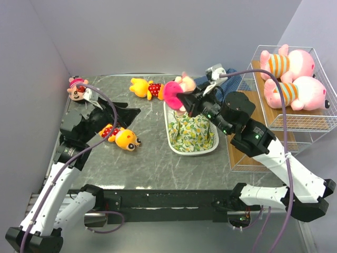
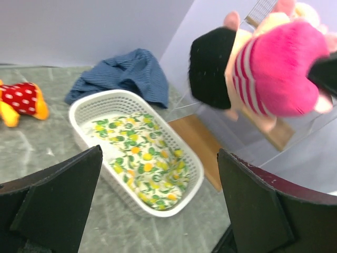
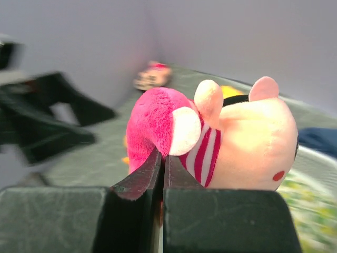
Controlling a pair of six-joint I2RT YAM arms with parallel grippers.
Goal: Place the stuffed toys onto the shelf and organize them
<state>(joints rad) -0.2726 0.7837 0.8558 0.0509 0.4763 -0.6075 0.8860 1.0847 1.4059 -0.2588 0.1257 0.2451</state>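
Note:
My right gripper [image 1: 185, 100] is shut on a pink-clad doll [image 1: 175, 90] and holds it in the air above the far end of the white basket; the doll fills the right wrist view [image 3: 210, 134] and shows in the left wrist view [image 2: 263, 63]. My left gripper [image 1: 117, 112] is open and empty above the table. Next to it lies a yellow-orange bear [image 1: 122, 137]. Another bear [image 1: 145, 87] lies at the back. A small doll [image 1: 77, 88] lies at the far left. Two pink pigs [image 1: 292, 76] lie on the top tier of the shelf [image 1: 316, 122].
A white oval basket [image 1: 213, 145] lined with lemon-print cloth [image 1: 190, 130] stands mid-table, also in the left wrist view [image 2: 84, 113]. Blue fabric [image 2: 126, 74] lies behind it. Grey walls close the back and sides. The shelf's lower wooden tier [image 1: 239, 150] is at the right.

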